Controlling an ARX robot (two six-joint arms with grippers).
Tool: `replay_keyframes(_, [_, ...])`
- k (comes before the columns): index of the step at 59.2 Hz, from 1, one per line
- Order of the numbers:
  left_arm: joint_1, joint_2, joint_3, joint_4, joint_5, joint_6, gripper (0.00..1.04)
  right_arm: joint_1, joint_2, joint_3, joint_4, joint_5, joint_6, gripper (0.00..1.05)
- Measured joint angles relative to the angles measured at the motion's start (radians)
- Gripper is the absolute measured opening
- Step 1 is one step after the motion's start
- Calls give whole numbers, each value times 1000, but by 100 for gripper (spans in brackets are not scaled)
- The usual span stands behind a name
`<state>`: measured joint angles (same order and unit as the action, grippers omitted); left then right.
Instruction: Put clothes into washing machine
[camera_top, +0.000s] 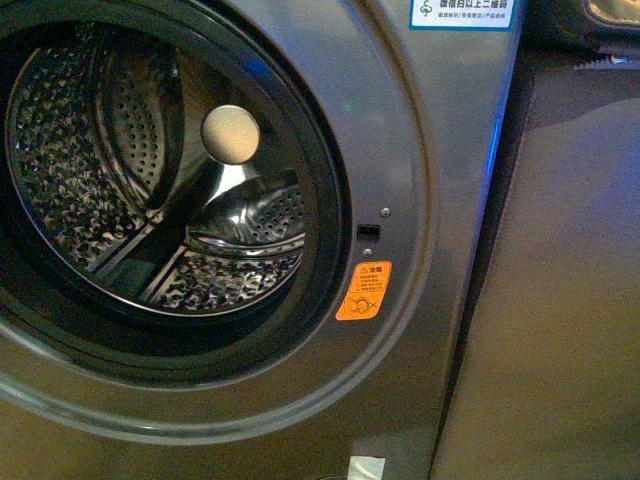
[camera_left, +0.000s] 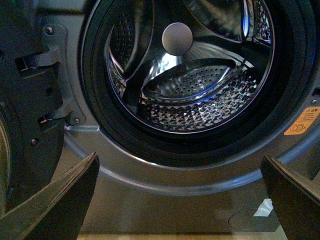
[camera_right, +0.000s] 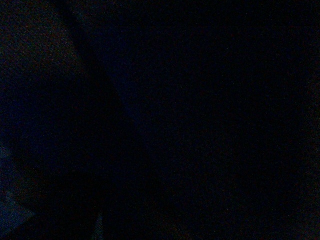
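The washing machine (camera_top: 430, 140) stands just ahead of the left gripper (camera_left: 179, 159), with its round porthole uncovered and facing the gripper. The steel drum (camera_left: 200, 107) runs lengthwise straight away from it, above and between the fingers (camera_left: 65, 200), which are spread wide and hold nothing. The right wrist view is dark, so I cannot tell the right gripper's state.

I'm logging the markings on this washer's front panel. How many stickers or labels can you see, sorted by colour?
Orange warning sticker: 1
Blue-white label: 1
White patch at the bottom edge, too small to read: 1
Total on the washing machine: 3
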<state>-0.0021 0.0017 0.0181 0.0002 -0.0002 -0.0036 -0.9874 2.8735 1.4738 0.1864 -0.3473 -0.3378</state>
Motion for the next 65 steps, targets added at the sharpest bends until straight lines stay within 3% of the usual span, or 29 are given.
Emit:
replay_keyframes(18, [0,0,0,0,0,0,98,-13,12,10,6,20,-5,44])
replay_keyframes(34, [0,0,0,0,0,0,98,-18,12,11,11,4,13,17])
replay_keyframes(52, [0,0,0,0,0,0,98,-18,-63,-75,40,-57,47,14])
replay_keyframes(65, [0,0,0,0,0,0,98,-37,-284,-233,70,-188,44,14])
